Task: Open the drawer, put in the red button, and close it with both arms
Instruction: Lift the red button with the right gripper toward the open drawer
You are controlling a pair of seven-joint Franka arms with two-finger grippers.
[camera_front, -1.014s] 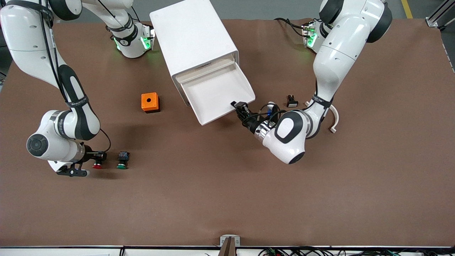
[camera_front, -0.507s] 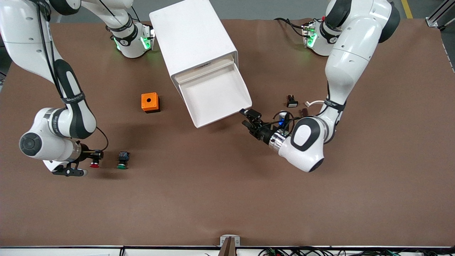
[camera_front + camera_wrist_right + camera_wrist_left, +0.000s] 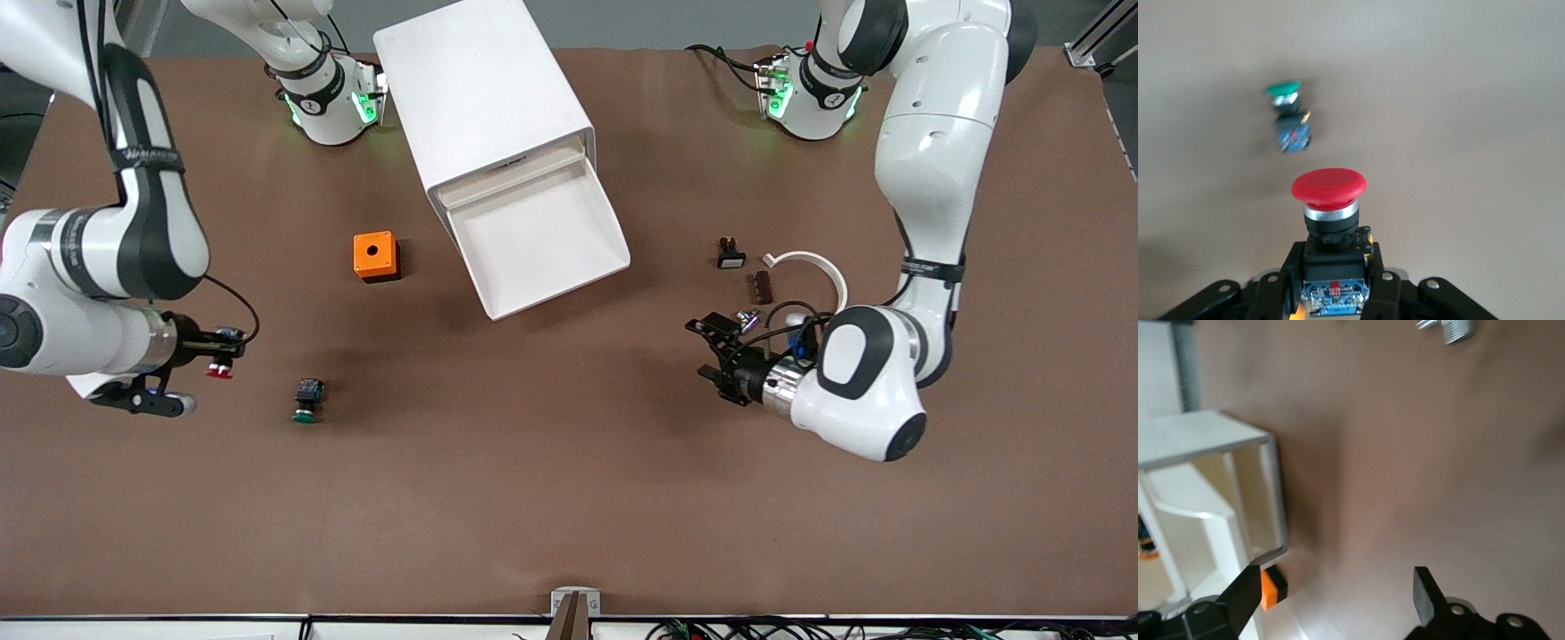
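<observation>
The drawer (image 3: 533, 236) stands pulled out of the white cabinet (image 3: 480, 89), open and empty. My right gripper (image 3: 220, 354) is shut on the red button (image 3: 216, 371) and holds it above the table beside the green button (image 3: 307, 401). In the right wrist view the red button's cap (image 3: 1329, 186) stands out past my right gripper (image 3: 1331, 267), with the green button (image 3: 1289, 113) on the table farther off. My left gripper (image 3: 711, 351) is open and empty over bare table, apart from the drawer. The left wrist view shows my left gripper (image 3: 1337, 590) wide open, with the drawer's corner (image 3: 1268, 493) ahead.
An orange box with a hole (image 3: 374, 256) sits beside the drawer, toward the right arm's end; it also shows in the left wrist view (image 3: 1271, 587). A small black switch (image 3: 731, 256), a brown piece (image 3: 763, 286) and a white curved part (image 3: 813, 262) lie near the left arm.
My right gripper has lifted the red button off the table and away from the green button. My left gripper has drawn back from the drawer's front toward the left arm's end.
</observation>
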